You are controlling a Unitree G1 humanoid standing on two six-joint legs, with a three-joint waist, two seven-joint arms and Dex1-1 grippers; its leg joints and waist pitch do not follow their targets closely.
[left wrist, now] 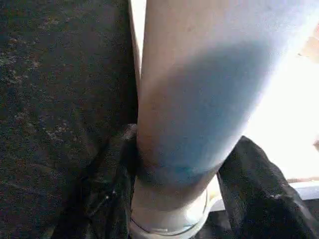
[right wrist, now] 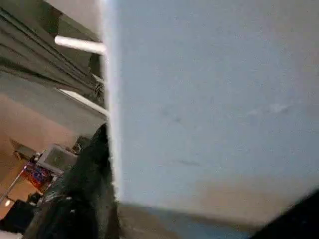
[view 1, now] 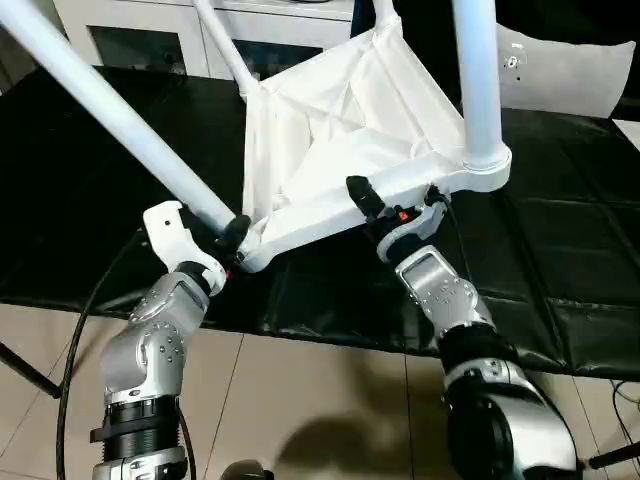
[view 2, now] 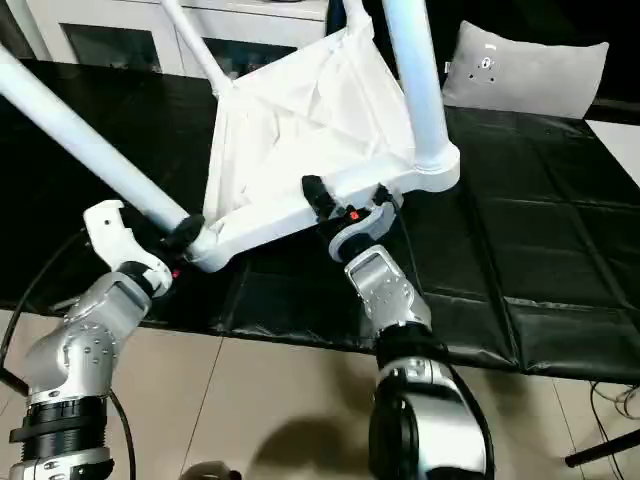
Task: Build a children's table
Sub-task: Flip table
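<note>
Looking down from the head camera, you have the small all-white plastic children's table (view 1: 340,150) upside down and tipped up on its near edge over the black padded desk (view 1: 560,250), ribbed underside facing you and the screwed-in legs pointing up and away.

The relation that matters is at the near-left corner. The long white tapered leg (view 1: 120,120) runs from its corner socket (view 1: 250,245) up and out to the robot's left, so its long axis slants across the left arm rather than standing upright. Your left gripper (view 1: 232,232) sits right at the base of that leg, where it meets the socket, black fingers (left wrist: 99,199) on either side and closed on it. Any turning of the leg has to go about that slanted axis.

Your right gripper (view 1: 385,205) is at the middle of the near rim (view 1: 330,215), clamped over the edge and steadying the top. The near-right leg (view 1: 478,80) rises almost straight up, just beyond it.

The left wrist camera shows what the head views cannot: the leg's collar seated in the socket, with both fingers hugging it. The right wrist camera gives you mostly flat white plastic close up, with one dark finger (right wrist: 79,199) beside it.
</note>
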